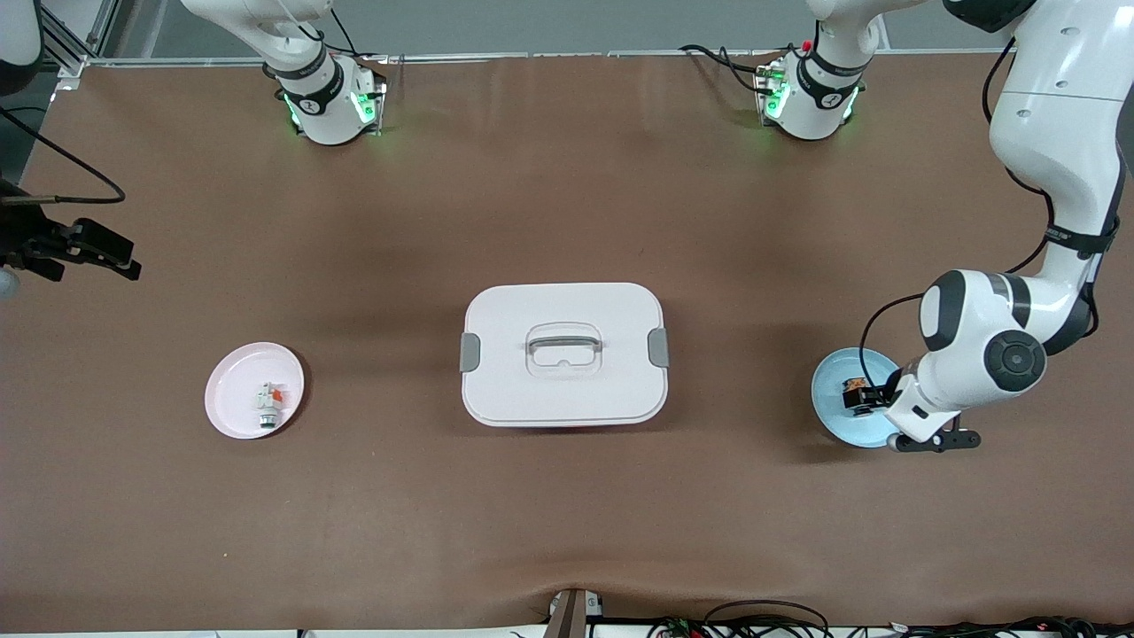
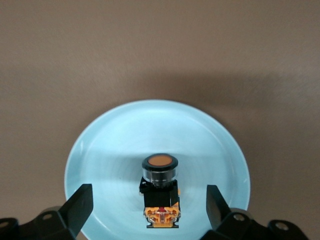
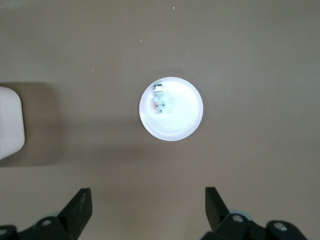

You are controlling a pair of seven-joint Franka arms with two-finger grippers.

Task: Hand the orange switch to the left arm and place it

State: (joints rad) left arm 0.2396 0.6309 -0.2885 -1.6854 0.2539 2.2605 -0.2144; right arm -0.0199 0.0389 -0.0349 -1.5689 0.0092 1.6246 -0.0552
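In the front view the orange switch (image 1: 856, 390) lay on the blue plate (image 1: 837, 416) at the left arm's end of the table, the box (image 1: 563, 354) mid-table; the left wrist view showed the left hand (image 2: 149, 202) spread wide around it, gripping nothing, having just released it; the right wrist view showed the right hand (image 3: 148, 207) waiting wide and empty above the pink plate (image 3: 171, 109).

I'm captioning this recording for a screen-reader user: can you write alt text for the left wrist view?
An orange switch, black-bodied with a round orange button, lies on a pale blue plate on a brown table. The left gripper is over the plate with its jaws open, one on each side of the switch and not touching it.
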